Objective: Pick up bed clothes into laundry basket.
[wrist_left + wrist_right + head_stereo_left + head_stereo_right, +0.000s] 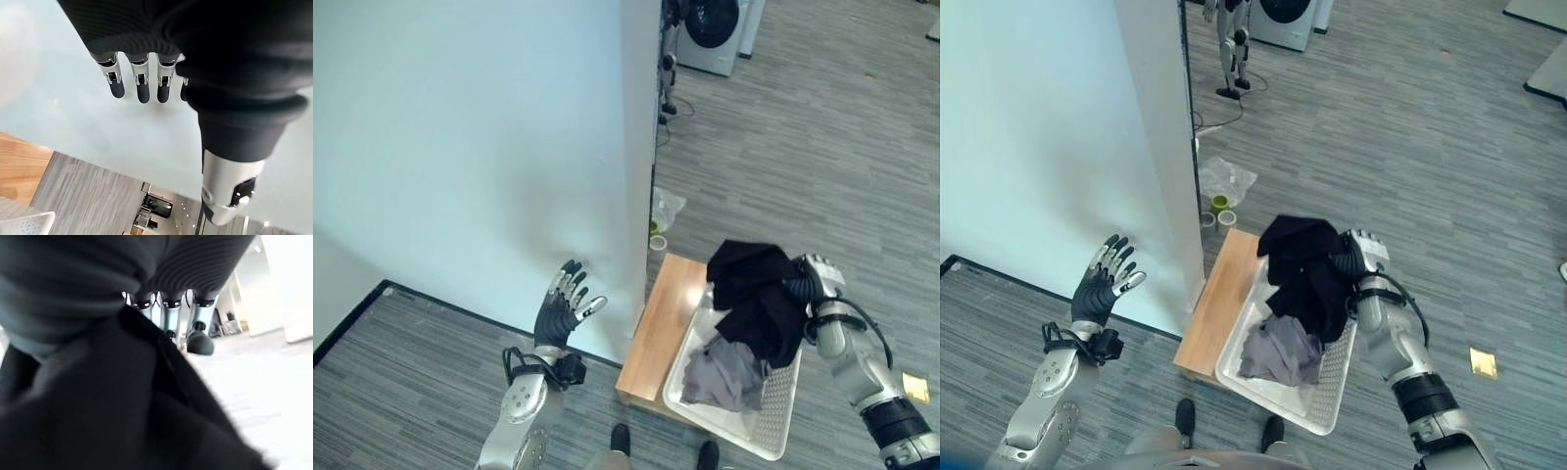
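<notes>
A wide pale-blue wall [460, 147] filled the robot's left side, beside grey plank floor [1410, 127]. A wooden bench [656, 328] stood at the wall's corner, with a white laundry basket [773, 421] touching its right edge. Inside the basket lay a grey garment [729, 372], and a black garment [759, 294] hung above it, draped over the right hand [815, 279]; those fingers gripped the cloth. The left hand [563, 305] hovered in front of the wall, fingers spread and empty.
</notes>
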{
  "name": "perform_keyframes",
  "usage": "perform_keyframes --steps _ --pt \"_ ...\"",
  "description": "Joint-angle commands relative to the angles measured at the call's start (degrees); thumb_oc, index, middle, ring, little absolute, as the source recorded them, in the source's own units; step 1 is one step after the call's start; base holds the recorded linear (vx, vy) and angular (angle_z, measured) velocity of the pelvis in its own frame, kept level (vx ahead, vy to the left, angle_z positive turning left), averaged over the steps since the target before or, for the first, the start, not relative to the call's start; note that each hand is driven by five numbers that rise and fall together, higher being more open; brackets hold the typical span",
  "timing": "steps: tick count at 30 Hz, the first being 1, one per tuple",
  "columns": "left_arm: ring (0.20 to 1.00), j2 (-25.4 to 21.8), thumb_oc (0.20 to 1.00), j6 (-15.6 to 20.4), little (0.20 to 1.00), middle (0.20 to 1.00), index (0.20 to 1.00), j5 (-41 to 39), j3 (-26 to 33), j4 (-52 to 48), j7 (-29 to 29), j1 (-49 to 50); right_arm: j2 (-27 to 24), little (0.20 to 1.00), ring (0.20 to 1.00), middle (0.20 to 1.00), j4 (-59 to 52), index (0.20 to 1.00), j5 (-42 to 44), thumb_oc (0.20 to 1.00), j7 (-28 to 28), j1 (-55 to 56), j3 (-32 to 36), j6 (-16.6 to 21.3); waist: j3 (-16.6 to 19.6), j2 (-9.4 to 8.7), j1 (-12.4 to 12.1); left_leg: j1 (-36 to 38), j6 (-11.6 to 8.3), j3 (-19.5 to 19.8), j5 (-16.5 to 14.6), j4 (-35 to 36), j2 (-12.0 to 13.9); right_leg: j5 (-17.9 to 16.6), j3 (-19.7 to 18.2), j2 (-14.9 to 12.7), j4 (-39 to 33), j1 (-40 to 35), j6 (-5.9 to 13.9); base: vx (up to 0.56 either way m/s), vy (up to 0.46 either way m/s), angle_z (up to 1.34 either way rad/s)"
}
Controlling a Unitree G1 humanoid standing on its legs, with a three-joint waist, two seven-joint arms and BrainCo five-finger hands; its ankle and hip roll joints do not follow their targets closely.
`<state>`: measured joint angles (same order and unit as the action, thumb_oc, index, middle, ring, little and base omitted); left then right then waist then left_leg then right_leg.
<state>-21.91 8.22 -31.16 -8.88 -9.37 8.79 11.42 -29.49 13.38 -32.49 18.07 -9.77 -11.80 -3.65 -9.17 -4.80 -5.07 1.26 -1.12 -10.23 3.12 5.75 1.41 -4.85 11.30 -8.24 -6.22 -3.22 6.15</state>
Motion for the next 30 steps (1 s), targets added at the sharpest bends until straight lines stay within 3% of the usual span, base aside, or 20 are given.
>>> perform_keyframes --steps 1,7,15,16,17,20,23,28,30 --pt "1.0 2.09 1.0 2.44 1.0 1.0 1.0 1.23 -1.88 -1.33 0.08 -3.01 -3.99 0.2 0.2 0.2 -5.16 0.2 1.42 0.2 2.01 -4.14 3.38 1.75 2.27 1.92 0.76 3.29 -2.45 2.54 -5.25 -0.75 2.67 6.12 3.05 -0.69 1.4 -3.45 1.77 0.03 -0.017 -0.08" --pt "1.0 2.19 1.0 2.25 1.0 1.0 1.0 1.43 -2.98 -1.09 -0.06 -3.52 -2.65 0.2 0.2 0.2 -5.19 0.2 2.12 0.2 1.66 -3.47 2.07 2.3 2.2 2.32 1.46 3.78 -2.5 2.1 -5.45 -0.75 2.83 6.35 2.79 -0.61 1.37 -3.72 1.71 0.01 -0.004 -0.01" --pt "1.0 1.34 1.0 2.3 1.0 1.0 1.0 0.62 -6.14 0.59 -2.03 -4.1 2.19 0.2 0.2 0.2 13.4 0.2 4.0 0.2 1.66 -6.46 -5.8 1.33 1.48 3.65 1.19 3.53 -2.63 1.59 -5.35 -0.75 2.73 6.2 2.65 -0.81 1.22 -3.17 1.77 0.01 -0.002 -0.02" --pt "1.0 1.1 1.0 2.34 1.0 1.0 1.0 0.36 -6.26 0.54 -2.29 -4.09 2.85 0.567 0.567 0.567 16.55 0.567 4.21 0.567 1.77 -7.22 -6.68 1.06 1.41 3.73 1.1 3.39 -2.66 1.61 -5.29 -0.75 2.73 6.19 2.7 -0.82 1.22 -3.05 1.76 0.0 0.0 0.0" --pt "1.0 0.86 1.0 2.42 1.0 1.0 1.0 -0.17 -6.38 0.32 -2.52 -4.09 3.42 1.0 1.0 1.0 19.87 1.0 4.41 1.0 2.05 -8.33 -7.56 0.4 1.34 3.85 0.89 3.21 -2.7 1.74 -5.25 -0.75 2.7 6.15 2.77 -0.85 1.22 -2.93 1.78 0.0 0.0 0.0" --pt "1.0 0.18 1.0 2.27 1.0 1.0 1.0 -0.67 -6.16 -0.29 -2.37 -3.85 4.36 1.0 1.0 1.0 22.29 1.0 6.6 1.0 2.07 -9.7 -7.15 -0.38 1.23 4.17 0.52 3.03 -2.72 1.88 -5.21 -0.75 2.68 6.14 2.85 -0.92 1.22 -2.8 1.81 0.0 0.0 0.0" --pt "1.0 0.2 1.0 2.07 1.0 1.0 1.0 -0.67 -5.64 0.28 -1.92 -4.39 3.78 1.0 1.0 1.0 16.91 1.0 9.83 1.0 2.45 -9.2 -4.81 0.53 1.08 4.29 0.86 3.13 -2.59 1.54 -5.23 -0.75 2.71 5.92 2.52 -1.01 1.22 -2.59 2.02 -0.02 0.024 -0.02" --pt "1.0 1.09 1.0 1.88 1.0 1.0 1.0 1.81 -5.1 1.49 -1.07 -5.03 5.1 1.0 1.0 1.0 3.0 1.0 16.86 1.0 2.65 -3.83 1.5 3.79 1.26 4.05 2.15 3.44 -2.2 -0.16 -5.74 -0.75 2.88 5.28 1.57 -1.44 1.22 -1.86 2.68 -0.02 0.057 -0.12" --pt "1.0 1.74 1.0 1.49 1.0 1.0 1.0 2.23 -5.74 1.67 -1.23 -5.36 6.25 1.0 1.0 1.0 -5.95 1.0 18.82 1.0 2.78 1.3 5.14 6.24 1.04 3.61 3.81 3.46 -1.82 -1.03 -6.04 -0.75 2.86 4.78 0.67 -1.58 1.22 -0.95 3.07 -0.03 0.07 -0.09"
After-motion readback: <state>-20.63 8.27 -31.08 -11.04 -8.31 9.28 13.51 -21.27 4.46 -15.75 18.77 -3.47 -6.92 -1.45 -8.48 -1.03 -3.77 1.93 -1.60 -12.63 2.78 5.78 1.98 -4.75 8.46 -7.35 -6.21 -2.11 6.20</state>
